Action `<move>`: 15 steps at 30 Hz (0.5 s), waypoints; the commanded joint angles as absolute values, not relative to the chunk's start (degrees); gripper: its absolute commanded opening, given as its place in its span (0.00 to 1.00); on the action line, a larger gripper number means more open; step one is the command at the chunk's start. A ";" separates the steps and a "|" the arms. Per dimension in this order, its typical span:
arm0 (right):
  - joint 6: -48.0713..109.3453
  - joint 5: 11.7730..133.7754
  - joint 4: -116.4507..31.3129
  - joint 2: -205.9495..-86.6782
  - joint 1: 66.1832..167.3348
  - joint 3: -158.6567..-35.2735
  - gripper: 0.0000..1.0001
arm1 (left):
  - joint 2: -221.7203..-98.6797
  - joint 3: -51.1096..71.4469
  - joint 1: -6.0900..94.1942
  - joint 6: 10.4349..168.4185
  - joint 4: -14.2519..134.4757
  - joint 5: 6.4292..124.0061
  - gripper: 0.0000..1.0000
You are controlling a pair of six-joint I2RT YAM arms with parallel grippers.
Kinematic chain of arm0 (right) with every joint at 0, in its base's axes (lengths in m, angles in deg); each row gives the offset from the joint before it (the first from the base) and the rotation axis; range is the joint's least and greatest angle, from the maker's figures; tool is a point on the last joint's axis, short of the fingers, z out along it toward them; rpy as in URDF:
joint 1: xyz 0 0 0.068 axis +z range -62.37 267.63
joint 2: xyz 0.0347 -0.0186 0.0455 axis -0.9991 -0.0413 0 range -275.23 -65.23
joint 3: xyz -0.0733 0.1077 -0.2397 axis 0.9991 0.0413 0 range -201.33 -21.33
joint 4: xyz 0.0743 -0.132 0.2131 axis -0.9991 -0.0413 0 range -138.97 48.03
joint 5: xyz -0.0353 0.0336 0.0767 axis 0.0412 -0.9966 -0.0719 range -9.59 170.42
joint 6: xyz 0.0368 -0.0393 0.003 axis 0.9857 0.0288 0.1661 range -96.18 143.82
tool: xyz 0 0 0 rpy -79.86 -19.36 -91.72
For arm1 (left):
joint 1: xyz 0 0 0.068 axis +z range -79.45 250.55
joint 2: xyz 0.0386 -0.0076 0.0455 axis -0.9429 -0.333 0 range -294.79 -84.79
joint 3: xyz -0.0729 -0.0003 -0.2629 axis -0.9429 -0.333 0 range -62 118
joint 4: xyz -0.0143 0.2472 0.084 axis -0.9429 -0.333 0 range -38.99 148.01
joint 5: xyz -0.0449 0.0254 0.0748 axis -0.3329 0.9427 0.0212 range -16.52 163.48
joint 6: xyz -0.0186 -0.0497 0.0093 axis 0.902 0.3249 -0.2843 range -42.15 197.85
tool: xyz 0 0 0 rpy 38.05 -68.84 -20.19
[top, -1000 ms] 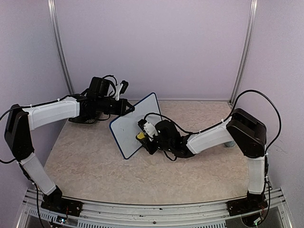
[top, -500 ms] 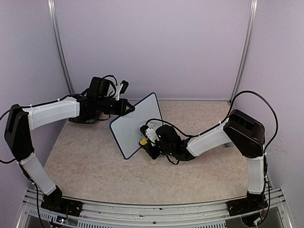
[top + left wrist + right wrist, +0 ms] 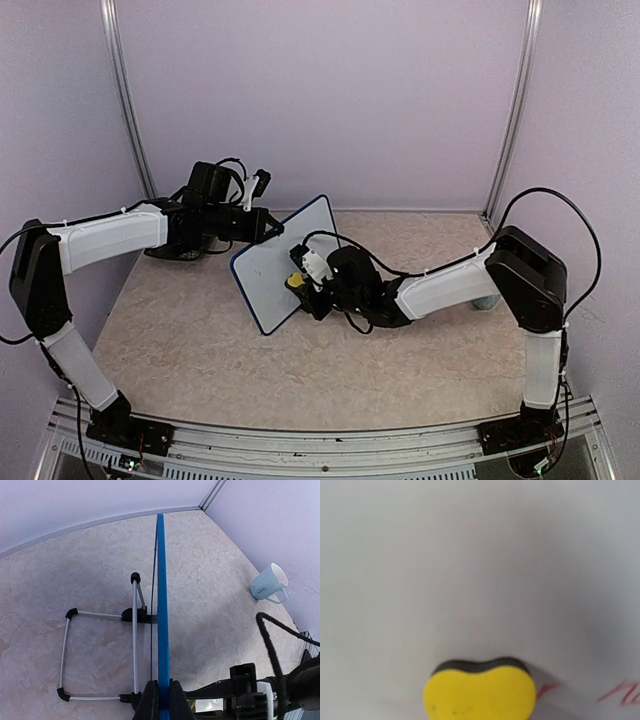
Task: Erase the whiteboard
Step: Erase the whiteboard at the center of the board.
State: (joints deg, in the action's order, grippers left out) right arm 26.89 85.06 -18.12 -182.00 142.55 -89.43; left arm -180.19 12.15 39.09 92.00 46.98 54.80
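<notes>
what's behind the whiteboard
A wire stand with black corners sits behind the whiteboard, seen from the left wrist. In the top view the board hides it.

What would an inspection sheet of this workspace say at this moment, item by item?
Surface: beige marbled table, no spill seen.
Job's things: whiteboard standing tilted; yellow sponge pressed on its face; red marks beside the sponge not yet wiped.
Clutter: pale mug at the far right, apart from the board.
Grippers: left tool shut on the board's blue frame; right tool holds the sponge.
Cables: black cable loops free, no snag seen.
Surroundings: lilac walls; metal rails at the walls and front edge; black tray under the left arm.
</notes>
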 commanded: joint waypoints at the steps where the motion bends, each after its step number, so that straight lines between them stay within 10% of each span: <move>1: 26.59 83.12 -17.05 -180.00 141.99 -91.26 0.00 | -181.83 11.32 37.76 93.05 40.26 51.45 0.00; 15: 30.45 81.20 -16.77 -185.86 142.01 -87.47 0.00 | -181.83 11.37 37.71 93.06 40.34 51.42 0.00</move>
